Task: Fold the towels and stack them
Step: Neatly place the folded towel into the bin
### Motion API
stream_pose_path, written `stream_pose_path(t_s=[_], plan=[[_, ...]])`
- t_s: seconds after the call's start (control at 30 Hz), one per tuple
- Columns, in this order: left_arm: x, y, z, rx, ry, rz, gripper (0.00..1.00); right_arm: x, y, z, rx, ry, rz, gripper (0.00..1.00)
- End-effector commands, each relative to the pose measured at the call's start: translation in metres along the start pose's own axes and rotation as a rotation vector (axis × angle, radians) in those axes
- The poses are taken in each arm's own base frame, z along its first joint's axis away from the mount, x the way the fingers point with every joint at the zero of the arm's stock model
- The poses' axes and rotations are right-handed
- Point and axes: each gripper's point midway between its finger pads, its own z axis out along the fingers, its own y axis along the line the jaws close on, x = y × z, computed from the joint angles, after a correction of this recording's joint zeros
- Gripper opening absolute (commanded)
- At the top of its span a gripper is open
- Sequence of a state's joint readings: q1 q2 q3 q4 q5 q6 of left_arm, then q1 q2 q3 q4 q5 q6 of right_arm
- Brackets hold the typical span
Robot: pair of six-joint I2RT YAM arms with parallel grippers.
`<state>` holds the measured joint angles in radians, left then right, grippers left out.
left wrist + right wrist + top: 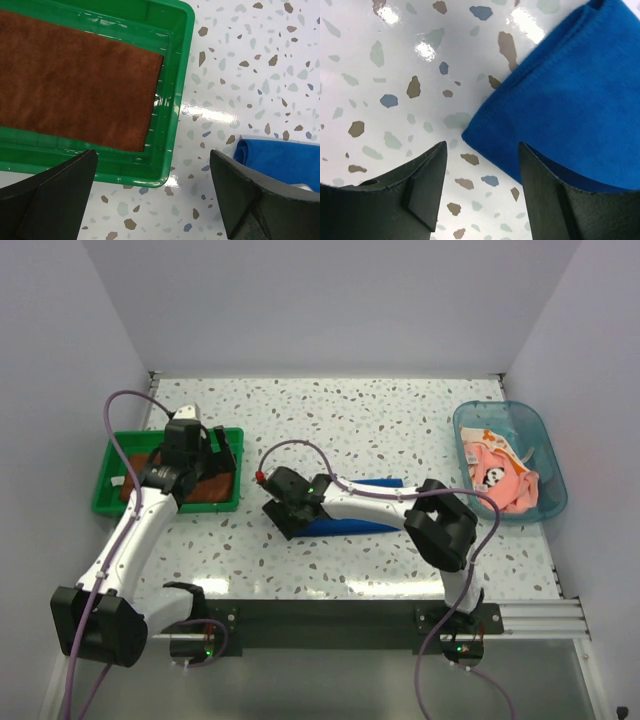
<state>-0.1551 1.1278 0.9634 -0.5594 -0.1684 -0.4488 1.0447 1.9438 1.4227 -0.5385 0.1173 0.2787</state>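
Towels from above: a rust-brown cloth towel [205, 487] lies in the green plastic tray [105, 502] beneath the left pincer [213, 445], and a royal blue cloth towel [372, 526] lies beside the right pincer [282, 512]. Left wrist: the left pincer [152, 156] gapes wide and empty, the rust-brown cloth towel [75, 80] ahead to its left. Right wrist: the right pincer [482, 150] stands parted, gripping nothing, with the royal blue cloth towel [570, 100] ahead, its edge running under one finger.

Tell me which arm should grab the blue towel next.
Right. The right gripper hovers open at the corner of the blue towel. The left gripper, also open, is over the green tray holding the rust-brown towel, farther away.
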Motion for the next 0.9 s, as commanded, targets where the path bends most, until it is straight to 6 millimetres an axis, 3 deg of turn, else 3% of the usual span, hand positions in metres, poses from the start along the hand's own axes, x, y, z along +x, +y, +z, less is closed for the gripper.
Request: stream_pose_path(t_s=[0.0,0.17,0.4,0.5,0.6,0.63,0.67,0.7,0.77,0.83,0.87], plan=[[-0.012,0.010,-0.010,-0.042,-0.037,0.038,1.00,-0.017,0.003,0.000,0.043,-0.015,-0.059,0.62],[-0.009,0.013,-0.009,-0.055,-0.025,0.048,1.00,0.001,0.002,0.023,0.096,0.058,-0.098,0.60],[-0.002,0.015,-0.007,-0.062,-0.007,0.034,1.00,0.033,0.002,0.048,0.165,0.162,-0.181,0.49],[0.002,0.017,-0.006,-0.072,0.006,0.035,1.00,0.050,-0.007,0.057,0.205,0.230,-0.207,0.41],[0.007,0.019,-0.005,-0.078,0.016,0.036,1.00,0.060,-0.014,0.058,0.237,0.263,-0.223,0.20],[0.007,0.019,-0.005,-0.077,0.018,0.035,1.00,0.058,-0.014,0.058,0.234,0.245,-0.222,0.14],[0.010,0.019,-0.005,-0.075,0.025,0.036,1.00,0.061,-0.016,0.057,0.237,0.241,-0.223,0.00],[0.014,0.016,-0.005,-0.058,0.038,0.032,1.00,0.044,-0.013,0.049,0.214,0.176,-0.203,0.00],[0.018,0.012,-0.003,-0.030,0.055,0.021,1.00,0.040,-0.012,0.043,0.176,0.139,-0.175,0.00],[0.026,0.004,-0.001,0.009,0.086,-0.005,1.00,0.017,-0.009,0.029,0.116,0.047,-0.120,0.00],[0.032,-0.002,0.000,0.044,0.107,-0.016,1.00,0.020,-0.011,0.027,0.103,0.039,-0.109,0.00]])
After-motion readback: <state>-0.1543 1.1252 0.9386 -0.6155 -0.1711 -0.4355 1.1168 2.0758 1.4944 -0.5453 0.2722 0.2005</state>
